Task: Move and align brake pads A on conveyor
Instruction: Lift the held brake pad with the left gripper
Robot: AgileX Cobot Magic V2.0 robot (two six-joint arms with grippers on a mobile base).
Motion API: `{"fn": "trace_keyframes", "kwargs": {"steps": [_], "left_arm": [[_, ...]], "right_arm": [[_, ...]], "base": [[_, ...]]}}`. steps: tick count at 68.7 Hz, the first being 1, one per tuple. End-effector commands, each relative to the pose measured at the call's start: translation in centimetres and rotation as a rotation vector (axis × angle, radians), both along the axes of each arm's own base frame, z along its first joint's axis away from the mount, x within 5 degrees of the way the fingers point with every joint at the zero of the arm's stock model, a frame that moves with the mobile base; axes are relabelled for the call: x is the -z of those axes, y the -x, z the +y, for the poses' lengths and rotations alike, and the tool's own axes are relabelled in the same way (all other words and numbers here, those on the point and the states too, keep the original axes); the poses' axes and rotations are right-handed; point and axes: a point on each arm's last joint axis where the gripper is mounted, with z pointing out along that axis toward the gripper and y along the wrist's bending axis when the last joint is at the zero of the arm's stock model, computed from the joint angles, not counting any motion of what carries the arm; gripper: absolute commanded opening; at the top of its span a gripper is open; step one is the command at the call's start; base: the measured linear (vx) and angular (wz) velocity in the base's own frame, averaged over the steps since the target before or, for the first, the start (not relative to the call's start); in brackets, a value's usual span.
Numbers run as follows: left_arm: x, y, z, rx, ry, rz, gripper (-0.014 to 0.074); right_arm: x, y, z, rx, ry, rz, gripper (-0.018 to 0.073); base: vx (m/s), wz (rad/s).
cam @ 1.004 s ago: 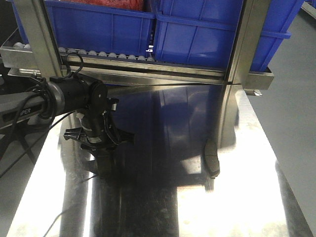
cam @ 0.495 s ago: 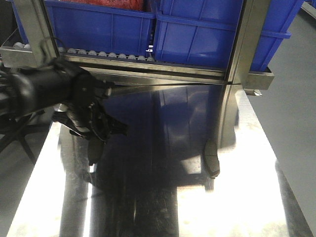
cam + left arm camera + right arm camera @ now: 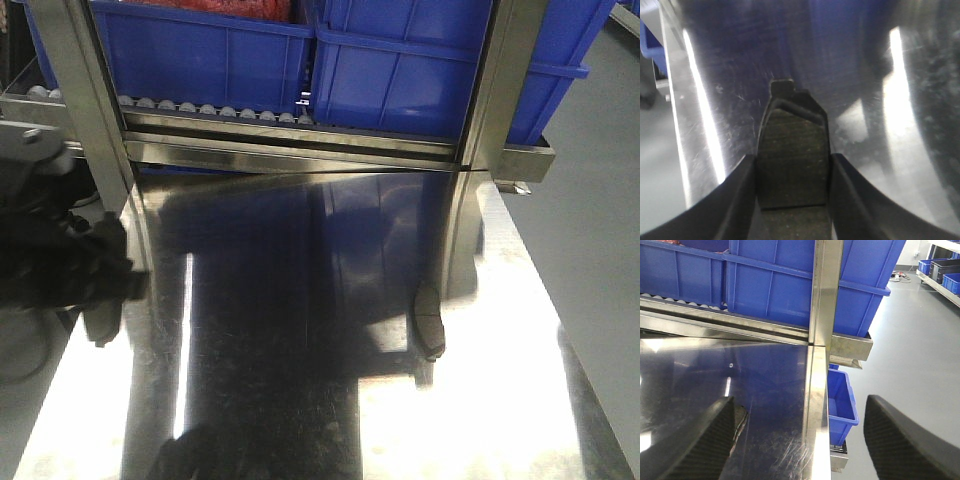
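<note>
The left gripper (image 3: pixel 793 167) is clenched on a brake pad (image 3: pixel 792 155). Its two black fingers (image 3: pixel 742 192) press the pad's long edges, so the pad's long axis runs across the way the gripper points, and its notched backing end sticks out to one side of the fingers. Below it is the scratched steel table (image 3: pixel 715 100). In the front view the left arm (image 3: pixel 70 275) is only a dark blur at the table's left edge, so its pose cannot be read there.

A second brake pad (image 3: pixel 430 320) lies flat on the table, right of centre. It is well apart from the left arm and just near of the upright post (image 3: pixel 480 150) of the roller rack (image 3: pixel 290 130). Its long axis runs near to far. The right gripper (image 3: pixel 800 440) is released, its fingers spread wide with nothing between them, and it is probably the closer arm to this pad.

The conveyor shows clearly in no view. A dark speckled band (image 3: pixel 940 125) to the right of the held pad may be the belt, but it is too blurred to say. If it is, the carry goes sideways to the pad's right, and a wrist turn would set how the pad lines up
</note>
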Motion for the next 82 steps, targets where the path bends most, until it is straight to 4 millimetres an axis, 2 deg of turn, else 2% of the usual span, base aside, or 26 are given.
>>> {"fn": "trace_keyframes", "kwargs": {"steps": [1, 25, 38, 51, 82], "left_arm": [[-2.4, 2.7, 1.1, 0.042, 0.067, -0.198, -0.0006], [-0.7, 11.6, 5.8, 0.097, 0.086, -0.413, -0.0006], [-0.7, 15.2, 7.8, 0.081, 0.121, -0.494, -0.0006], [-0.8, 16.4, 8.5, 0.075, 0.135, -0.536, -0.0006], [-0.7, 16.5, 8.5, 0.073, 0.139, -0.518, -0.0006]], "right_arm": [[-1.4, -0.2, 0.0, 0.000, 0.011, -0.083, 0.0525], [-1.4, -0.2, 0.0, 0.000, 0.011, -0.083, 0.0525], [-1.4, -0.2, 0.0, 0.000, 0.011, -0.083, 0.0525], [-1.4, -0.2, 0.0, 0.000, 0.011, -0.083, 0.0525], [-1.5, -0.2, 0.0, -0.001, 0.009, -0.094, 0.0525]], "base": [[0.00, 0.00], [0.00, 0.00], [0.00, 0.00], [0.00, 0.00], [0.00, 0.00]]}}
